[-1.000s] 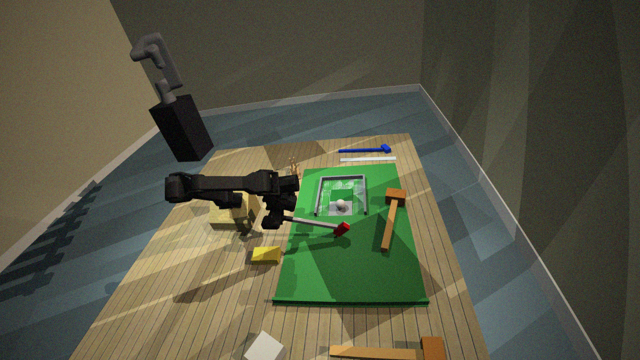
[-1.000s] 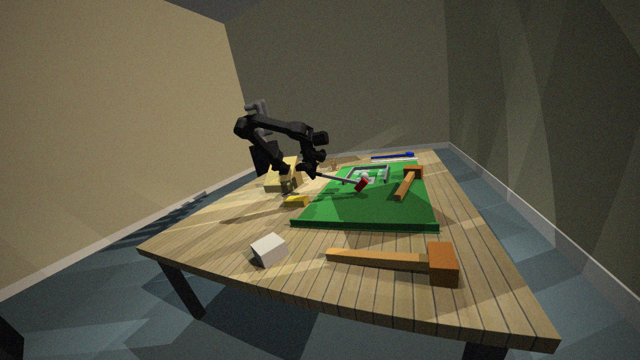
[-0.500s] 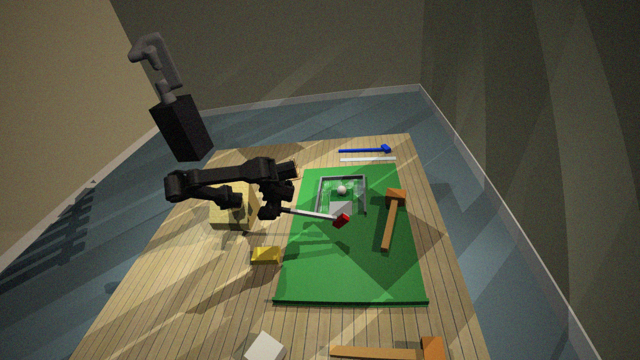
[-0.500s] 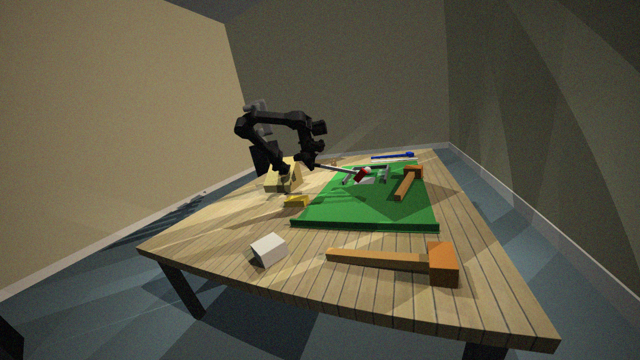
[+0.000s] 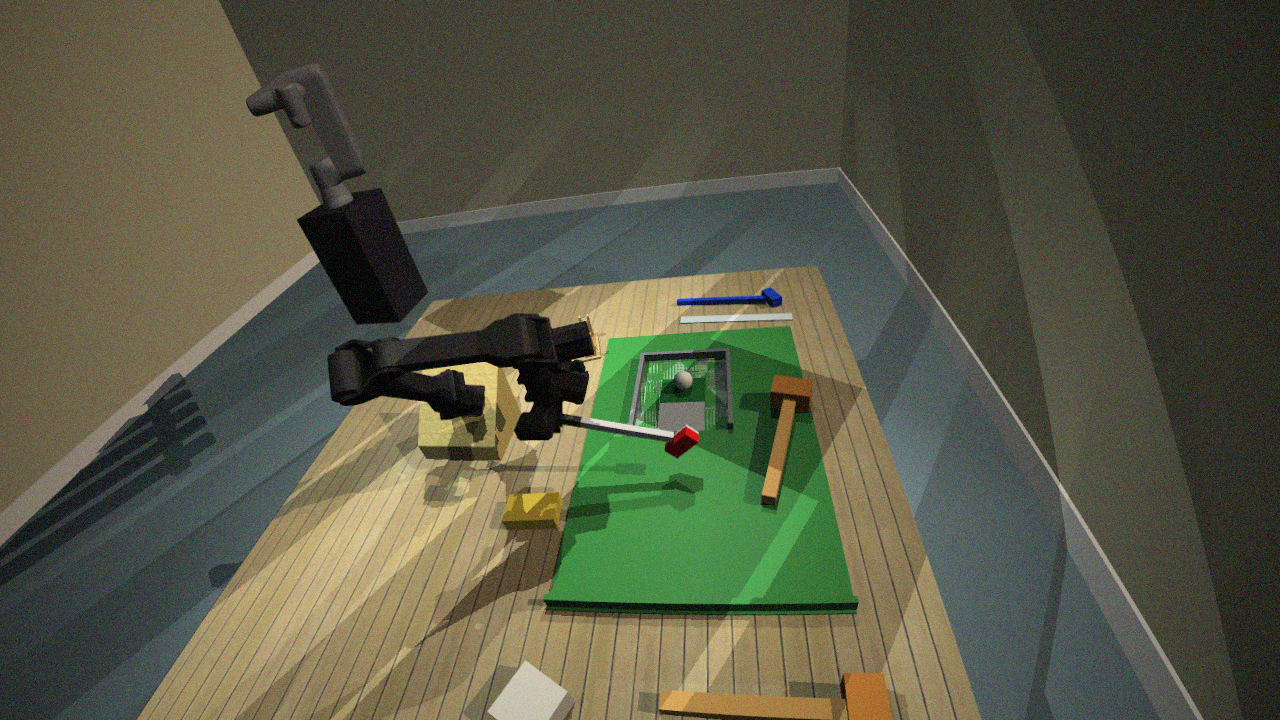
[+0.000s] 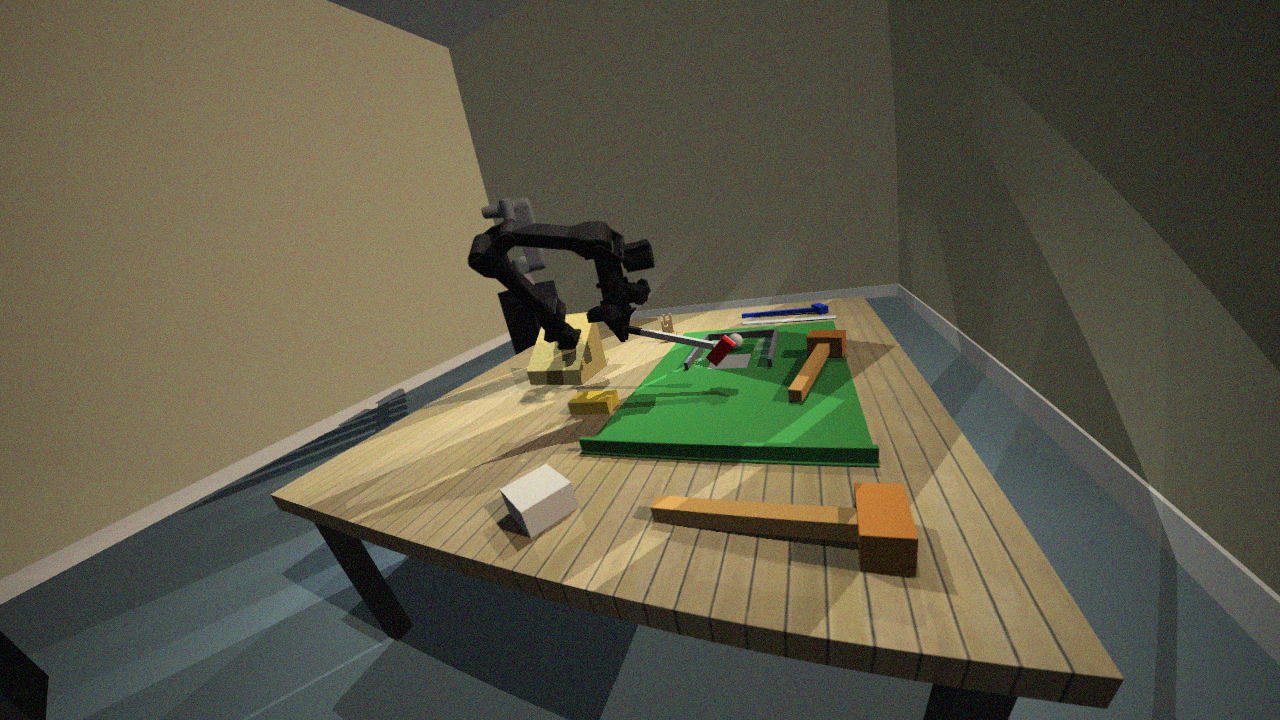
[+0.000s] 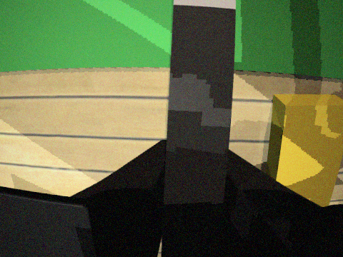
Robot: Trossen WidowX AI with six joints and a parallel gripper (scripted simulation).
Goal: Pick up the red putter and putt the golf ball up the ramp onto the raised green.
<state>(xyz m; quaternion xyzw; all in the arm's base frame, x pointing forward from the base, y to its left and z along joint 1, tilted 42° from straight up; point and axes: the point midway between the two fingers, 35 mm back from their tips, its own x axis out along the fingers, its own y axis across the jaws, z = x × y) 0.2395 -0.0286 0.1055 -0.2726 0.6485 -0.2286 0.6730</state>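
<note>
Starting at the near edge of the table (image 5: 384,582) (image 6: 402,465) (image 7: 71,114), I am seeing an orange mallet (image 5: 751,704) (image 6: 760,516) lying toward the near right corner, with its head pointing to the right edge. A white block (image 5: 529,694) (image 6: 541,501) is sitting nearer to the near left corner.

Farther in, the green mat (image 5: 707,555) (image 6: 733,429) (image 7: 71,36) is lying nearer to the right edge than to the left one. A yellow block (image 5: 532,512) (image 6: 593,402) (image 7: 307,143) is resting just beside its left side. Behind this block, toward the left edge, my arm is standing on a pale yellow base block (image 5: 447,440) (image 6: 553,376).

My gripper (image 5: 539,420) (image 6: 617,322) (image 7: 189,153) is hanging above the table, and its jaws are clamping on the dark grip of the red putter (image 5: 617,428) (image 6: 671,338) (image 7: 200,53). The shaft is reaching over the mat, and the red head is hanging above the mat surface. A brown mallet (image 5: 780,447) (image 6: 812,367) is lying along the right side of the mat.

On the far part of the mat, the golf ball (image 5: 682,380) (image 6: 735,340) is sitting inside the grey frame (image 5: 729,394) (image 6: 772,347), beyond the pale ramp (image 5: 682,414) (image 6: 729,360). I cannot tell whether it is rolling or resting.

Toward the far right corner, a white strip (image 5: 735,318) (image 6: 787,319) is lying past the mat, and a blue mallet (image 5: 725,300) (image 6: 783,312) is lying behind it, close to the far edge.
</note>
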